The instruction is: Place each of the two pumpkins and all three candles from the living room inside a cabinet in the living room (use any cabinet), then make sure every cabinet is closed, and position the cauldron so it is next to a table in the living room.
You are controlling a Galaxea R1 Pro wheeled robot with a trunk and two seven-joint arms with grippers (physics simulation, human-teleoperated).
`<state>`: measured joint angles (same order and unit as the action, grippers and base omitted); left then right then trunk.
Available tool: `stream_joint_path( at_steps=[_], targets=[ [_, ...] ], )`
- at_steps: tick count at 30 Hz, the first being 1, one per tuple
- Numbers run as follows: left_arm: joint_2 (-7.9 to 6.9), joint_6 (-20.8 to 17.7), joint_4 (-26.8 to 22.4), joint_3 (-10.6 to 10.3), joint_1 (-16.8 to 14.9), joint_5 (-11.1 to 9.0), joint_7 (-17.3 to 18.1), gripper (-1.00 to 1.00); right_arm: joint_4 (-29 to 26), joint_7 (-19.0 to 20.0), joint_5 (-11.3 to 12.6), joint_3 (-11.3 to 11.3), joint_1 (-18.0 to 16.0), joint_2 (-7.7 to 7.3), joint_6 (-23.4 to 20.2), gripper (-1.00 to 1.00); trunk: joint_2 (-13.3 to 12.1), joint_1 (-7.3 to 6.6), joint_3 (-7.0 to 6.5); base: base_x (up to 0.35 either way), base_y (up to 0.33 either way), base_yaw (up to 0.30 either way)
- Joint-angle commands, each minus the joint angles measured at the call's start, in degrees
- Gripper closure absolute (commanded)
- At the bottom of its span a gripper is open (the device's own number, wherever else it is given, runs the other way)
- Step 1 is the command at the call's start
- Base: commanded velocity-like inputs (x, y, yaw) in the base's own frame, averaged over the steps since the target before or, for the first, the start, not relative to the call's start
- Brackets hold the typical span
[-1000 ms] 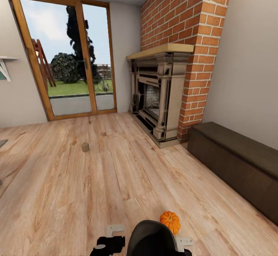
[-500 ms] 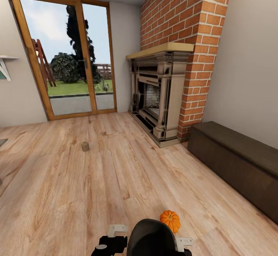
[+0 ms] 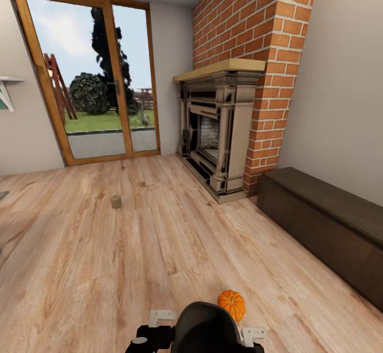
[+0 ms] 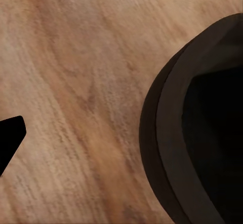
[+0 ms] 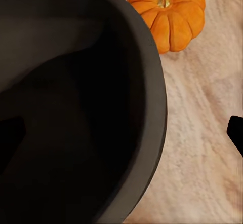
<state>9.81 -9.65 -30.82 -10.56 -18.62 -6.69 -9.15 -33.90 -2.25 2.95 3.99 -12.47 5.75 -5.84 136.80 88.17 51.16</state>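
Note:
One bright-orange pumpkin point(image 3: 232, 304) sits on the wood floor just ahead of the black cauldron, and the right wrist view has that pumpkin point(image 5: 169, 13) right beside the cauldron's rim. A small beige candle point(image 3: 116, 202) stands alone on the floor further off to the left. The long dark-brown cabinet point(image 3: 324, 222) runs along the right wall with its fronts shut. My left gripper point(image 4: 121, 138) and right gripper point(image 5: 121, 133) hang low over the floor, open and empty, one black fingertip point(image 4: 10, 138) showing at the frame's edge.
A brick chimney with a stone fireplace point(image 3: 218, 134) juts out ahead on the right, beside the cabinet's end. Glass patio doors point(image 3: 90, 81) fill the far wall. Bare wood floor point(image 3: 133, 268) stretches between me and the candle.
The whole head picture has shifted a little, so the camera moved slightly; the pumpkin now sits a touch further left in it. Nothing was grasped or released.

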Motion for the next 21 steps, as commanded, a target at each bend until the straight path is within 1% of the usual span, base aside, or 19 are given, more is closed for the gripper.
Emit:
stream_joint_path(
  at_steps=[1, 6, 11, 21],
  targets=[
    [-0.06, -0.28, -0.11, -0.43, -0.02, -0.61, -0.52, -1.00, -0.16, -0.22, 0.30, 0.22, -0.01, -0.03, -0.31, -1.00, 0.02, -0.01, 0.06, 0.000, -0.075, 0.000],
    [-0.06, -0.28, -0.11, -0.43, -0.02, -0.61, -0.52, -1.00, -0.20, -0.09, 0.30, 0.25, -0.01, -0.03, -0.31, -1.00, 0.02, -0.01, 0.06, 0.000, -0.047, 0.000],
    [-0.06, -0.28, -0.11, -0.42, -0.02, -0.61, -0.52, -1.00, -0.20, 0.04, 0.35, 0.18, -0.01, -0.05, -0.31, -1.00, 0.02, -0.01, 0.06, 0.000, -0.117, 0.000],
    [-0.06, -0.26, -0.11, -0.43, -0.02, -0.61, -0.52, -1.00, -0.20, -0.03, 0.39, 0.14, -0.01, -0.05, -0.30, -1.00, 0.02, -0.01, 0.06, 0.000, -0.011, 0.000]
  ],
)
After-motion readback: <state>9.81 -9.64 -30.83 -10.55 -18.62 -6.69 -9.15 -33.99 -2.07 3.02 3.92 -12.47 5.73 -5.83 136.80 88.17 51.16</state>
